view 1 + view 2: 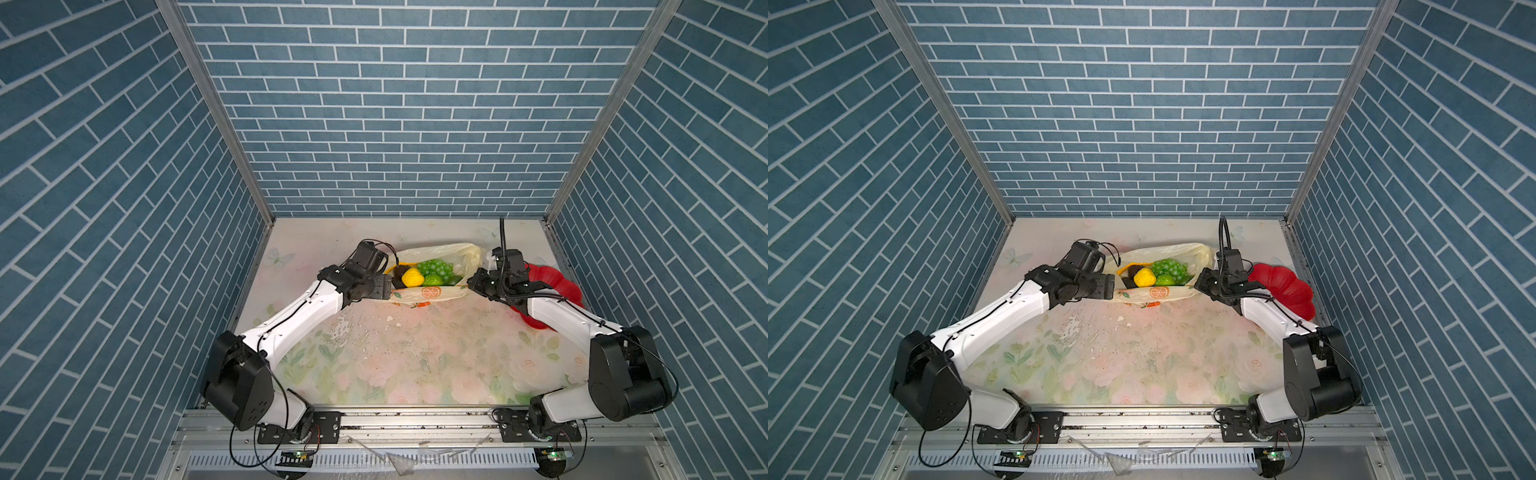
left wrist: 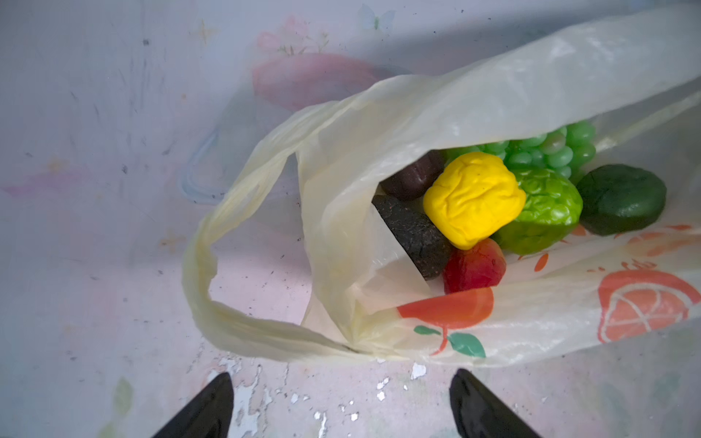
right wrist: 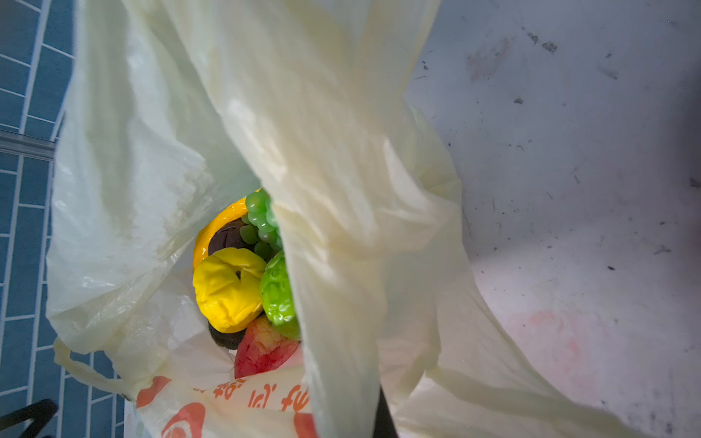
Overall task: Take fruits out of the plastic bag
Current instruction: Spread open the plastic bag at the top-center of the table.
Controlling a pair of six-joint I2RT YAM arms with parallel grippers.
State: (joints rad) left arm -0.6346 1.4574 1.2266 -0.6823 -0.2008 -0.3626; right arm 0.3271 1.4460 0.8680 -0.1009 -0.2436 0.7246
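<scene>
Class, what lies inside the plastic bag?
In the plastic bag: lemon, grapes, bumpy green fruit, strawberry, dark brown pieces, dark green fruit, banana. Anything beneath them is covered.

Bright even light, soft shadows; the plastic bag (image 3: 341,189) blurs close up.

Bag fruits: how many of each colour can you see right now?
Yellow: 2, lemon and banana
Green: 3, grapes, bumpy fruit, dark round piece
Brown: 2, smooth piece, rough piece
Red: 1, strawberry
Total: 8 visible in the bag
</scene>
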